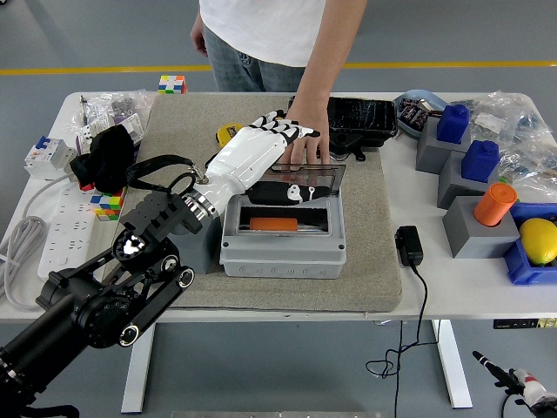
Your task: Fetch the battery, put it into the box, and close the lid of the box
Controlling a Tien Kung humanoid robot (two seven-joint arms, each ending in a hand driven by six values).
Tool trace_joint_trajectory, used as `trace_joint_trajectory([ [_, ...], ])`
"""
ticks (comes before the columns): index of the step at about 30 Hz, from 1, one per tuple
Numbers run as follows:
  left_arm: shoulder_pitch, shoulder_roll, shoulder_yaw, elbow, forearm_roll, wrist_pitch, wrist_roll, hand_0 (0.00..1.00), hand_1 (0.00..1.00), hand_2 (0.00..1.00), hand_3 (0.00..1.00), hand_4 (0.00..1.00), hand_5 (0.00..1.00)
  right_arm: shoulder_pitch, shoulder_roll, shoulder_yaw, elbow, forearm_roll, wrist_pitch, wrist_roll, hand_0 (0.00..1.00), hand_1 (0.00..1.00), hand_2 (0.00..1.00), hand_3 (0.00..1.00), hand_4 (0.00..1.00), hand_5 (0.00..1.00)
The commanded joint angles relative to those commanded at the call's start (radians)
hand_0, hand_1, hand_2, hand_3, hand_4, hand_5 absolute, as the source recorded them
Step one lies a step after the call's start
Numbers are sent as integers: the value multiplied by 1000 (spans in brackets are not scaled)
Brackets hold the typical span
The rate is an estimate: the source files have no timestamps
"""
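Inside box (283, 252): orange battery (272, 224) flat, long axis left-right; left hand (261, 157) fingers spread, empty.

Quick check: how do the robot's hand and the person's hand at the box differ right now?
The robot's left hand is white with black fingertips and enters from the left; the person's hand is bare and reaches down from the far side. The robot's hand is much bulkier. Both are at the lid of the grey box.
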Motion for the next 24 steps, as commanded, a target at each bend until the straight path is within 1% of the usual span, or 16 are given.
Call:
trace_joint_trajectory([
  [5, 7, 2, -13, 21, 0, -8, 1, 883, 845, 789, 794, 998, 998, -1, 0, 5, -1, -3, 0, 0, 901, 883, 817, 856, 998, 998],
  [6, 8, 3, -14, 21, 0, -8, 0, 816, 809, 770, 773, 998, 998, -1, 0, 5, -1, -3, 0, 0, 901, 883, 817, 856, 998, 998],
  [11, 12, 6, -20, 21, 0, -12, 1, 816, 809, 770, 773, 998, 998, -1, 1, 8, 0, -4, 0, 0, 901, 883, 817, 856, 998, 998],
  [12, 13, 7, -21, 21, 0, -12, 1, 746, 767, 744, 758, 998, 998, -1, 1, 8, 0, -4, 0, 0, 901, 883, 817, 856, 998, 998],
  [14, 18, 10, -28, 19, 0, -17, 3, 746, 767, 744, 758, 998, 998, -1, 2, 10, 0, -4, 0, 0, 901, 883, 817, 856, 998, 998],
  [17, 23, 14, -35, 13, -2, -22, 5, 746, 767, 744, 758, 998, 998, -1, 2, 13, 0, -6, 0, 0, 901, 883, 817, 856, 998, 998],
  [18, 26, 17, -36, 7, -3, -26, 7, 704, 732, 721, 749, 998, 998, -2, 2, 15, -1, -7, 0, 0, 901, 883, 818, 856, 998, 998],
  [23, 49, 39, -29, -29, -11, -38, 15, 704, 732, 721, 749, 998, 998, -5, 3, 21, -1, -9, 0, 0, 901, 883, 818, 856, 998, 998],
  [24, 53, 42, -29, -34, -11, -38, 15, 668, 715, 702, 738, 998, 998, -5, 3, 21, -1, -9, 0, 0, 902, 883, 819, 855, 998, 998],
])
